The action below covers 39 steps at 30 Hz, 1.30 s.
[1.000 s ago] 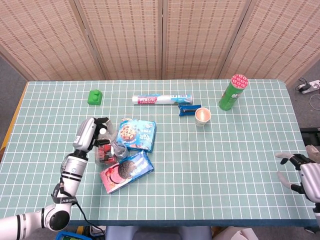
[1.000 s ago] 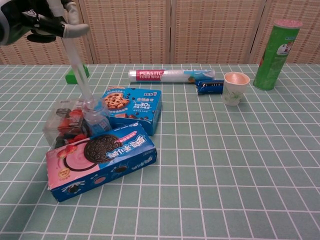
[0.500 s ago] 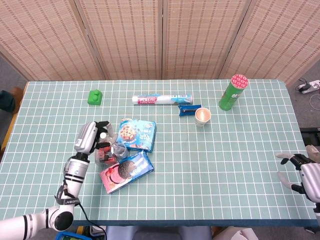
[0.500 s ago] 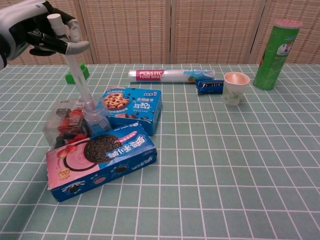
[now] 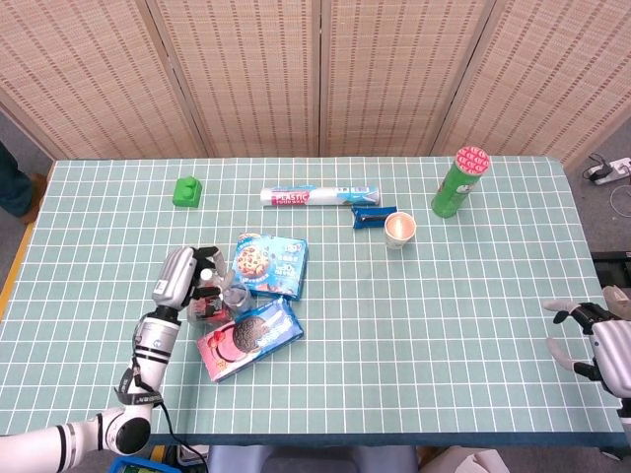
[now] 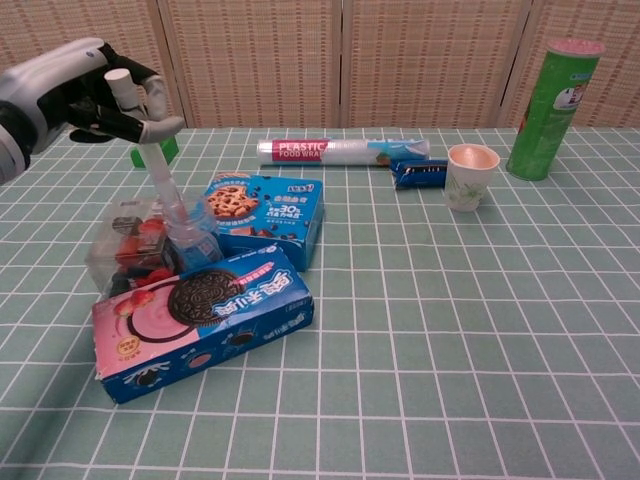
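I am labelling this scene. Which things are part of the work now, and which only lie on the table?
In use: left hand; clear bottle it grips.

Lying about: cookie box; Oreo box; snack tub; paper cup; green can; plastic wrap roll.

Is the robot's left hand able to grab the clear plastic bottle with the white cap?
Probably yes: the left hand already has its fingers around the white-capped neck of the clear plastic bottle, and nothing stands between them.
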Each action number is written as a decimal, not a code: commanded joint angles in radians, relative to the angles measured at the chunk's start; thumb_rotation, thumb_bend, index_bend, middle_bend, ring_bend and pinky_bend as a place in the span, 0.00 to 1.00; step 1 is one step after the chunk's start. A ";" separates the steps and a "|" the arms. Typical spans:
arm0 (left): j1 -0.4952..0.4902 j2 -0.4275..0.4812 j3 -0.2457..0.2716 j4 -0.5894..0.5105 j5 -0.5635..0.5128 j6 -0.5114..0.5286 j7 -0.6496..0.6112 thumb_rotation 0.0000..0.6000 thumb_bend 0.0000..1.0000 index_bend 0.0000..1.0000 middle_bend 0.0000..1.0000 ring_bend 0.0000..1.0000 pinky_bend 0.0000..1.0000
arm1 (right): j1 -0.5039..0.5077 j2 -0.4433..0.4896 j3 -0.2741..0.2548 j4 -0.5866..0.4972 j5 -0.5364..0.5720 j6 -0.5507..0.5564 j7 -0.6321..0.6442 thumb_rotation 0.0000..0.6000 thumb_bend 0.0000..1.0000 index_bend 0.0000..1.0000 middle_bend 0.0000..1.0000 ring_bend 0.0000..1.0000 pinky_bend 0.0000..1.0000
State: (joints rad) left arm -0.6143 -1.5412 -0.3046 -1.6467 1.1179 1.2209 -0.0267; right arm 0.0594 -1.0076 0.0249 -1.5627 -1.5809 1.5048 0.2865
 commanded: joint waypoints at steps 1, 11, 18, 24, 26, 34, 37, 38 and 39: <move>0.003 -0.012 0.004 0.012 0.003 0.000 -0.005 1.00 0.36 0.84 1.00 1.00 1.00 | 0.001 0.000 0.000 0.000 0.003 -0.003 -0.001 1.00 0.28 0.33 0.46 0.36 0.51; 0.012 -0.060 0.017 0.080 0.025 0.003 -0.028 1.00 0.36 0.65 1.00 1.00 1.00 | 0.002 0.001 0.001 -0.001 0.008 -0.007 0.000 1.00 0.28 0.33 0.46 0.36 0.51; 0.018 -0.085 0.027 0.131 0.045 0.003 -0.037 1.00 0.35 0.55 1.00 1.00 1.00 | 0.001 0.004 0.001 -0.001 0.009 -0.006 0.004 1.00 0.28 0.33 0.46 0.36 0.51; 0.026 -0.086 0.032 0.138 0.039 -0.012 -0.037 1.00 0.32 0.52 1.00 1.00 1.00 | 0.000 0.004 0.002 0.000 0.011 -0.006 0.005 1.00 0.28 0.33 0.46 0.36 0.51; 0.028 -0.081 0.034 0.136 0.040 -0.019 -0.036 1.00 0.28 0.49 1.00 1.00 1.00 | 0.001 0.003 0.002 0.000 0.010 -0.007 0.004 1.00 0.28 0.33 0.46 0.36 0.51; 0.029 -0.023 0.046 0.093 0.015 -0.087 -0.015 1.00 0.02 0.29 1.00 1.00 1.00 | 0.002 0.002 0.001 -0.002 0.010 -0.010 -0.003 1.00 0.28 0.33 0.46 0.36 0.51; 0.033 0.003 0.047 0.067 -0.001 -0.102 -0.002 1.00 0.00 0.28 1.00 1.00 1.00 | 0.004 0.001 0.001 -0.002 0.012 -0.013 -0.005 1.00 0.28 0.33 0.46 0.36 0.51; 0.036 0.013 0.048 0.057 -0.007 -0.106 0.002 1.00 0.00 0.28 1.00 1.00 1.00 | 0.004 0.000 0.002 -0.002 0.013 -0.015 -0.007 1.00 0.28 0.33 0.46 0.36 0.51; 0.039 0.021 0.047 0.049 -0.014 -0.106 0.007 1.00 0.00 0.28 1.00 1.00 1.00 | 0.005 0.000 0.001 -0.002 0.013 -0.017 -0.009 1.00 0.28 0.33 0.46 0.36 0.51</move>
State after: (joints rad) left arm -0.5793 -1.5288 -0.2581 -1.5888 1.1124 1.1192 -0.0266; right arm 0.0641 -1.0073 0.0264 -1.5649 -1.5677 1.4879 0.2777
